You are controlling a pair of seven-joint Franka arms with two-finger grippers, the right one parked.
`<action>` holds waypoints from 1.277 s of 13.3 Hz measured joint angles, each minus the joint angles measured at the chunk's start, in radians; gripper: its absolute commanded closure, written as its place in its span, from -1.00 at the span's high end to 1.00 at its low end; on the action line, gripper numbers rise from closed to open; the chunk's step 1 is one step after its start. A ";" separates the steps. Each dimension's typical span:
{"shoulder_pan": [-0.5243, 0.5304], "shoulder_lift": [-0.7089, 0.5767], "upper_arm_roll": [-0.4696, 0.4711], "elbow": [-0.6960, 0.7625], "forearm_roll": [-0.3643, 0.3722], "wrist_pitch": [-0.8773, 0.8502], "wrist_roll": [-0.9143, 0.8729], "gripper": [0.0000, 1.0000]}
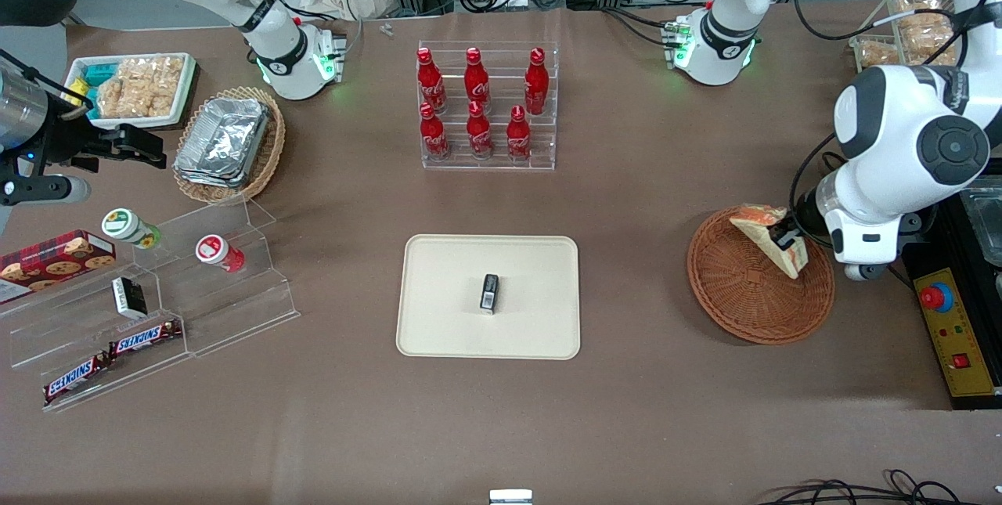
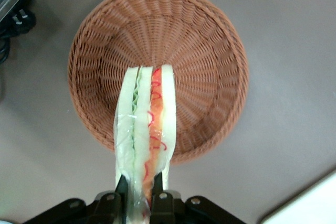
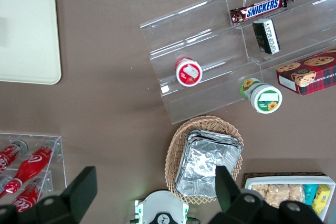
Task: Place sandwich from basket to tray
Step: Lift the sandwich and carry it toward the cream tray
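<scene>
Sandwich (image 2: pixel 146 124): one, a wrapped wedge, clamped between the fingers of my gripper (image 2: pixel 139 188) at its wide end, held above the basket rather than resting in it, over the basket's edge farthest from the front camera.

Basket (image 1: pixel 744 293): one, reddish-brown wicker, toward the working arm's end of the surface; nothing lies in it.

Tray (image 1: pixel 446 317): one, cream, mid-surface; holds one small dark packet (image 1: pixel 489 292), contents unreadable.

Bottles (image 1: pixel 477 102): six, red, in a clear rack (image 1: pixel 540 156).

Tan basket (image 1: pixel 266 160): one, holding foil containers (image 1: pixel 223 141), probably stacked.
</scene>
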 measured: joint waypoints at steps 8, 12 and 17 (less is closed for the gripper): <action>-0.010 0.025 -0.308 0.114 0.008 -0.109 0.126 -0.57; -0.014 0.155 -0.452 0.141 0.122 -0.065 0.140 -0.55; -0.024 0.342 -0.498 0.209 0.194 0.115 0.148 -0.59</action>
